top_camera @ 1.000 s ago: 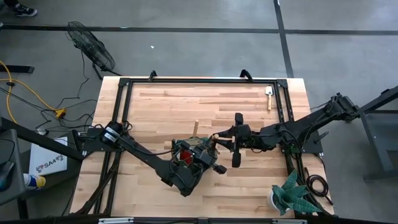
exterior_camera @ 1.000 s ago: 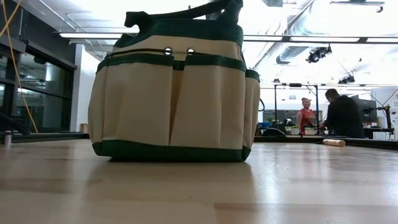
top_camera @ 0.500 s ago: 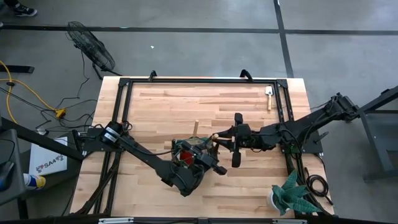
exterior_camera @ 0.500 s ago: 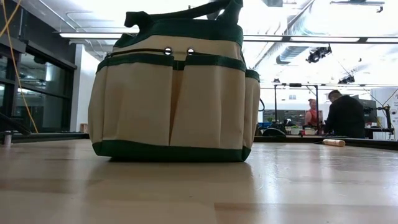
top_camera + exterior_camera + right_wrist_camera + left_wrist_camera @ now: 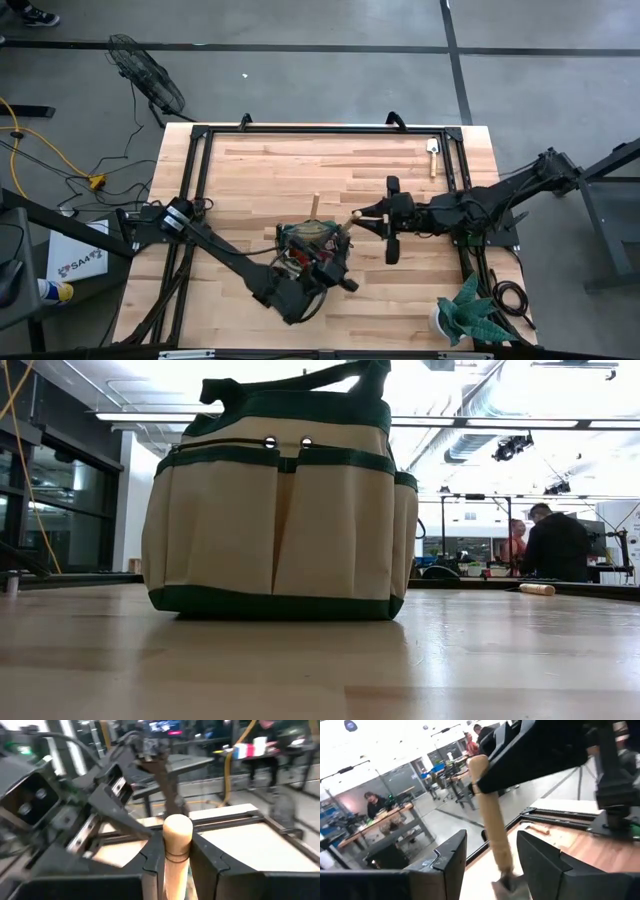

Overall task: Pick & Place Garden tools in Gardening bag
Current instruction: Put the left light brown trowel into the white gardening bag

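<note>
Bag: the bag [image 5: 312,247] stands upright at mid-table toward the near edge; the low view shows its beige pockets and green trim [image 5: 278,510], handles looped over the top; the left arm's wrist overhangs its mouth from the near side, hiding most of the inside
Held tool: a wooden-handled tool [image 5: 177,851] is clamped between the right gripper's [image 5: 372,220] fingers [image 5: 151,864], its rounded handle end pointing up; in the left wrist view the handle [image 5: 492,827] hangs slanted, a dark metal part at its lower end
Right gripper: clenched on the handle, just beside the bag's right rim, not over the opening
Left gripper: at the bag's near right side [image 5: 338,281]; fingers [image 5: 451,854] spread apart, nothing between the pads; the held handle shows beyond the gap
Loose tool: a trowel [image 5: 432,155] lies at the far right corner, well apart from the bag; also seen in low view [image 5: 536,589]
Around: potted plant [image 5: 468,312] at the near right corner; black frame rail [image 5: 330,129] along the far edge; fan [image 5: 146,85] on the floor beyond the table; people [image 5: 553,545] at benches in the room behind
</note>
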Tool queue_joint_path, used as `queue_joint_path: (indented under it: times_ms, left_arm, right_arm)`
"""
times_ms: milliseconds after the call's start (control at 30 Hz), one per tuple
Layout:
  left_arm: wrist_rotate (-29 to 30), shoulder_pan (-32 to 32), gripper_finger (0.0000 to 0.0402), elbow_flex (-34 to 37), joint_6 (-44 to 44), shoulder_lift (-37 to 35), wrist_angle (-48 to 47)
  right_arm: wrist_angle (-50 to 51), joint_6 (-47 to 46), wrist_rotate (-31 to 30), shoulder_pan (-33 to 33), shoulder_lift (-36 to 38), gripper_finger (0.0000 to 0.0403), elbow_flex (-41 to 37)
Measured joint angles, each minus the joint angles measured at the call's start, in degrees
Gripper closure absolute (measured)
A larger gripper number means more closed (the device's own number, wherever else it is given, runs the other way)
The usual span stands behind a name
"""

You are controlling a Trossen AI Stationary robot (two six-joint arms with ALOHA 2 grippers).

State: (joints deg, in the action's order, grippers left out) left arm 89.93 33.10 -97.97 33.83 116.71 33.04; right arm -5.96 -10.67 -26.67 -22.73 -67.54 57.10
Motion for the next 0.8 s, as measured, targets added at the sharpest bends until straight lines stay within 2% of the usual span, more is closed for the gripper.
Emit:
queue_joint_path:
  times_ms: [200, 300, 400, 467, 533, 700, 733, 800]
  left_arm:
    - [0.0, 4.1, 0.0231, 0.0, 1.3, -3.7, 0.4]
    - [-0.4, 5.3, 0.0231, 0.0, -1.3, -6.1, 0.3]
    - [-3.6, 5.2, 0.0231, 0.0, -5.0, -8.6, 0.3]
    - [-8.7, 5.2, 0.0231, 0.0, -7.5, -10.1, -0.8]
    - [-16.4, 4.6, 0.0231, 0.0, -13.4, -11.6, -5.5]
    - [-46.3, -1.4, 0.0231, 0.0, -47.4, -17.0, -38.3]
    - [-48.8, -2.8, 0.0231, 0.0, -52.3, -17.4, -43.8]
    - [-48.6, -4.4, 0.0231, 0.1, -57.7, -17.9, -52.3]
  right_arm:
    - [5.9, -1.1, 9.1, -0.3, 4.2, 0.0348, 0.0]
    - [7.1, -1.1, 11.0, -1.0, 5.2, 0.0348, 0.0]
    - [8.2, -1.1, 12.3, -1.5, 5.8, 0.0348, 0.0]
    - [9.6, -1.1, 12.3, -1.7, 5.8, 0.0348, 0.0]
    - [10.6, -1.1, 13.0, -1.7, 5.8, 0.0348, 0.0]
    - [12.7, -1.1, 16.3, -1.7, 5.8, 0.0348, 0.0]
    - [13.0, -1.1, 17.2, -1.8, 5.9, 0.0348, 0.0]
    - [13.5, -1.1, 19.2, -2.4, 6.0, 0.0348, 0.0]
